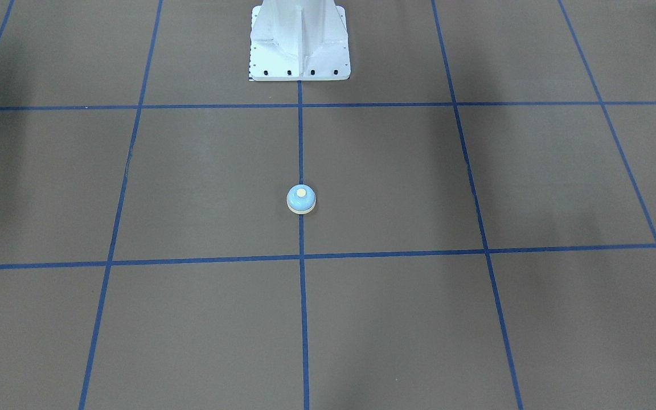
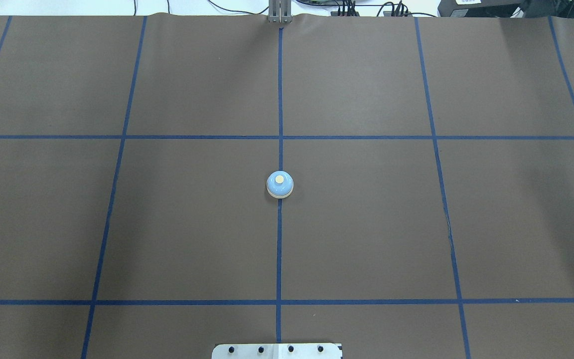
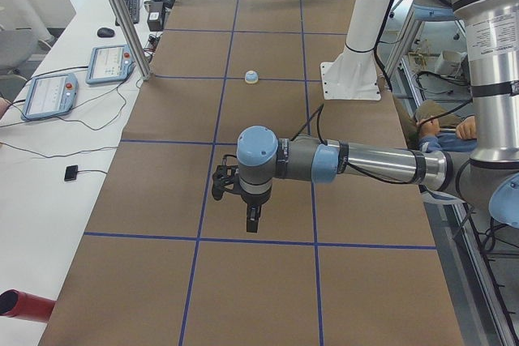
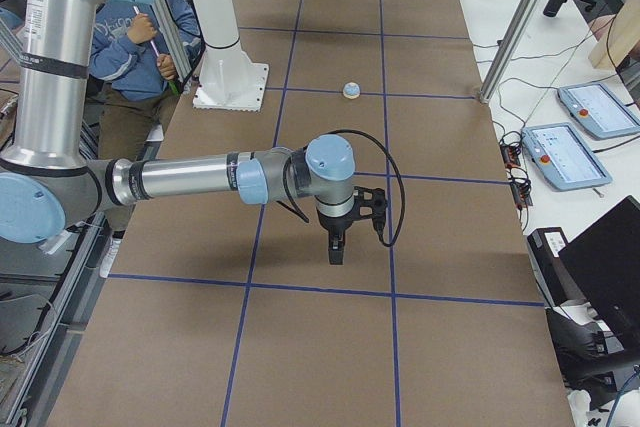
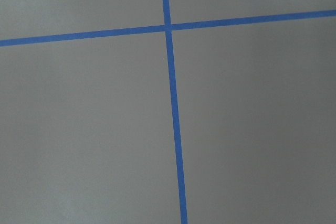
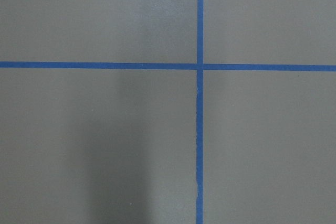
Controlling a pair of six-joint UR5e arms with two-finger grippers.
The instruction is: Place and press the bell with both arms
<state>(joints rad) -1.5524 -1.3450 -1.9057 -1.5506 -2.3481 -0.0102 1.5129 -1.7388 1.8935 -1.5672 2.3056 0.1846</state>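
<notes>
The bell (image 2: pixel 280 185) is a small light-blue dome with a cream base and cream button. It stands upright on the centre blue line of the brown table, also seen in the front view (image 1: pixel 301 199), the left side view (image 3: pixel 252 77) and the right side view (image 4: pixel 351 90). My left gripper (image 3: pixel 253 224) hangs above the table far from the bell, shown only in the left side view. My right gripper (image 4: pixel 337 252) hangs likewise, shown only in the right side view. I cannot tell whether either is open or shut. Both wrist views show only bare table and blue lines.
The white pedestal base (image 1: pixel 299 42) stands at the robot's edge of the table. Blue tape lines (image 2: pixel 279 249) divide the brown surface into squares. Teach pendants (image 3: pixel 109 64) and cables lie on the white bench beside the table. A seated person (image 4: pixel 135 42) is behind the pedestal.
</notes>
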